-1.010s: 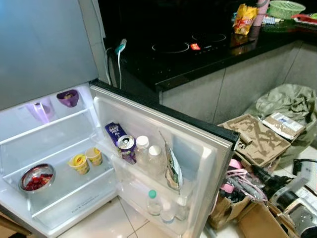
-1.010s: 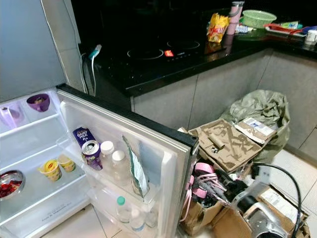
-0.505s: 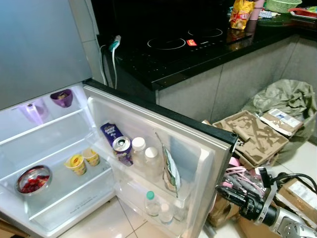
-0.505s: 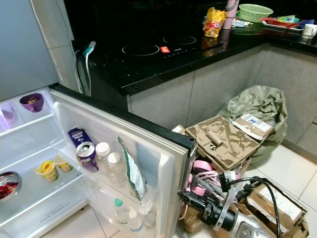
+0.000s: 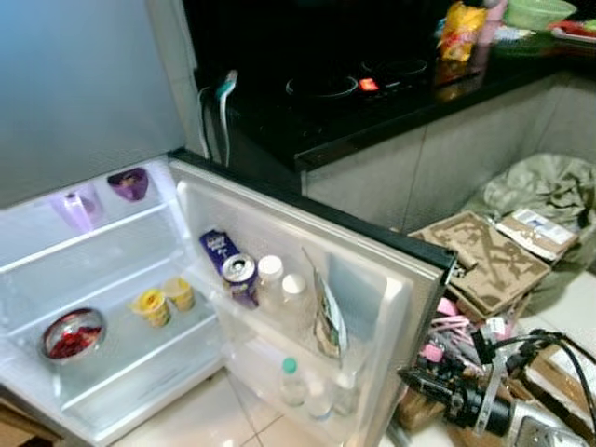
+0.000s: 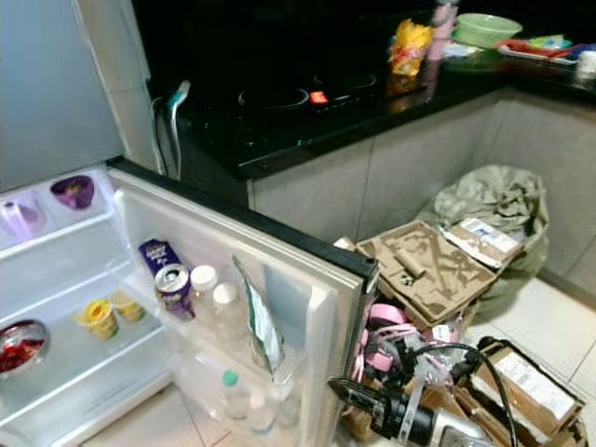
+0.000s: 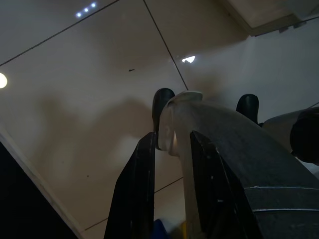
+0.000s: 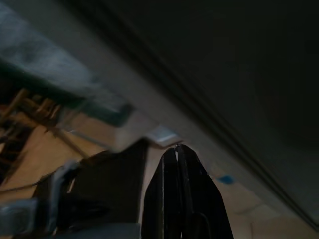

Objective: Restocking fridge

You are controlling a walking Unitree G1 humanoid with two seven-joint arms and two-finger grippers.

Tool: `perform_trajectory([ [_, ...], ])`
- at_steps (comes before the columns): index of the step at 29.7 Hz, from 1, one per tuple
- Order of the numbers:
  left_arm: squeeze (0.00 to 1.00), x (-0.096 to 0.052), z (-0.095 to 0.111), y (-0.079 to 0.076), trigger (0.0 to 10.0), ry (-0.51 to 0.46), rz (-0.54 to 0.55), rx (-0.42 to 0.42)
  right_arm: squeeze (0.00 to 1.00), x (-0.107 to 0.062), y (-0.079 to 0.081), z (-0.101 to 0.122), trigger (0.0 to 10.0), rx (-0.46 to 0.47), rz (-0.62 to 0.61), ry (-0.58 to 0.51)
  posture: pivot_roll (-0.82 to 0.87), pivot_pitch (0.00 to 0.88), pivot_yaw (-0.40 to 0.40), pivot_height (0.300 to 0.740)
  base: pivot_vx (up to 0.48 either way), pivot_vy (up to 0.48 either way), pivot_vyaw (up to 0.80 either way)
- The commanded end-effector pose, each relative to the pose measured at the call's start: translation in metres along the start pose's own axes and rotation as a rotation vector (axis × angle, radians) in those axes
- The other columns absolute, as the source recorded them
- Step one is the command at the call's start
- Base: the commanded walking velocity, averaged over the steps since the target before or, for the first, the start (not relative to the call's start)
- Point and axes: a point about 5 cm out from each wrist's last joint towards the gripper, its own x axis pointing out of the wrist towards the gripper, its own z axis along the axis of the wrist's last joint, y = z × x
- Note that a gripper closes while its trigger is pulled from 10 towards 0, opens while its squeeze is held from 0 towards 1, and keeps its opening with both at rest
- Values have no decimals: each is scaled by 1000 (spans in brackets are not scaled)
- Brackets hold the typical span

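R gripper (image 8: 177, 149): fingers pressed together, holding nothing, low beside the open fridge door (image 6: 307, 279) edge. L gripper (image 7: 167, 144): fingers apart, holding nothing, above the floor. Door shelf holds purple can (image 6: 174, 289), milk carton (image 6: 156, 254), bottles (image 6: 216, 303). Cardboard boxes (image 6: 428, 265) right of door.

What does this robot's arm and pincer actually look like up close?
The right arm is silvery metal at the forearm, ending in a dark, bulky wrist wrapped with a pale band; black cables loop off behind it. Its right gripper is two long, slim black fingers tapering to a point. The left gripper has the same long black fingers, broad and flat seen from the wrist.
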Motion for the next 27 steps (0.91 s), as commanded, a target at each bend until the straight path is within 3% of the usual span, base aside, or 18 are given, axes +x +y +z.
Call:
perform_trajectory([
  [1,0,-4,-21,0,10000,76,6,-6,0,-23,-19,-15,10000,72,-220,27,-113,39,5,740,0,0,0],
  [2,0,-4,-21,0,10000,76,6,-6,0,-23,-19,-15,10000,72,-220,27,-113,39,5,740,0,0,0],
  [3,0,-4,-21,0,10000,77,7,-6,0,-36,-27,-26,10000,74,-338,74,-112,46,7,740,0,0,0],
  [4,0,-4,-21,0,10000,77,7,-6,0,-36,-27,-26,10000,74,-338,74,-112,46,7,740,0,0,0],
  [5,0,-4,-22,0,10000,79,7,-4,0,-49,-34,-35,10000,77,-463,111,-112,44,7,740,0,0,0],
  [6,0,-4,-22,0,10000,79,7,-4,0,-49,-34,-35,10000,77,-463,111,-112,44,7,740,0,0,0],
  [8,0,-5,-23,2,10000,82,10,-5,0,-69,-45,-40,10000,95,-650,100,-110,47,7,740,0,0,0],
  [9,0,-5,-23,2,10000,82,10,-5,0,-69,-45,-40,10000,95,-650,100,-110,47,7,740,0,0,0],
  [11,0,-5,-24,2,10000,85,9,-4,0,-74,-51,-31,10000,77,-762,56,-113,56,10,740,0,0,0],
  [14,0,-5,-24,2,10000,86,6,-5,0,-68,-54,-15,10000,56,-819,-17,-113,56,10,740,0,0,0],
  [16,0,-5,-24,2,10000,84,7,-6,0,-62,-54,-10,10000,62,-810,-49,-105,54,12,740,0,0,0],
  [19,0,-5,-23,2,10000,80,9,-6,0,-38,-47,9,10000,51,-711,-131,-105,54,12,740,0,0,0],
  [20,0,-5,-23,2,10000,80,9,-6,0,-38,-47,9,10000,51,-711,-131,-105,54,12,740,0,0,0],
  [21,0,-5,-22,3,10000,78,10,-7,0,-25,-42,17,10000,41,-643,-157,-105,54,12,740,0,0,0],
  [22,0,-5,-22,3,10000,78,10,-7,0,-25,-42,17,10000,41,-643,-157,-105,54,12,740,0,0,0],
  [25,0,-5,-22,4,10000,75,17,-10,0,7,-24,39,10000,15,-437,-219,-96,53,15,740,0,0,0],
  [27,0,-5,-22,5,10000,76,18,-11,0,12,-20,43,10000,15,-389,-232,-95,52,15,740,0,0,0],
])
